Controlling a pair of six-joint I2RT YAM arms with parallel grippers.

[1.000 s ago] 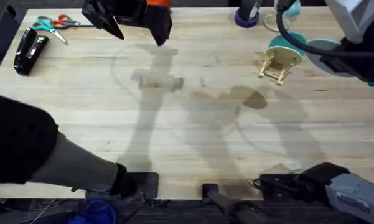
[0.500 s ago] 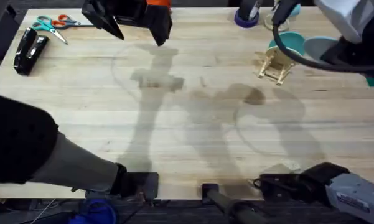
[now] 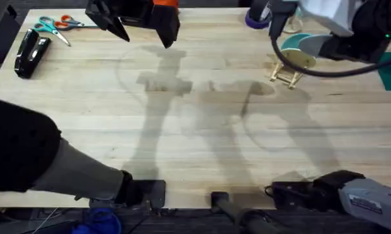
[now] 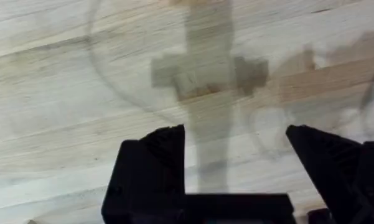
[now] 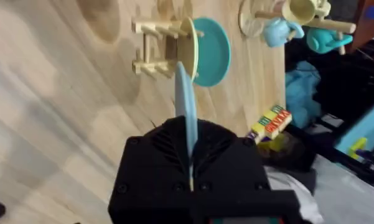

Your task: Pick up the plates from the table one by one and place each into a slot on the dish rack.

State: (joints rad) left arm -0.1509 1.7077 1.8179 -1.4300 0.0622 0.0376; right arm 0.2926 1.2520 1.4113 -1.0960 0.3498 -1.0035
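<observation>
**Ana:** Between the right gripper's (image 5: 190,163) black fingers, a pale blue plate (image 5: 185,106) is pinched edge-on, its thin rim pointing toward the dish rack (image 5: 157,45).

**Ben:** And the rack already holds something?

**Ana:** A cream plate (image 5: 188,43) stands in it, with a teal plate (image 5: 213,51) just behind. From overhead the rack (image 3: 285,70) sits on the far right of the table (image 3: 182,143).

**Ben:** So how would you set the blue one in well?

**Ana:** My judgement: keep it upright and parallel to the standing plates, line its lower edge over a free gap between pegs on the near side of the cream plate, then lower straight. Any twist could knock the cream one or tip the light rack.

**Ben:** When to let go?

**Ana:** Only once the rim rests on the slats and the pegs brace it.

**Ben:** The other arm?

**Ana:** The left gripper (image 4: 236,149) hangs over bare wood well apart from the rack, fingers spread and holding nothing.
</observation>
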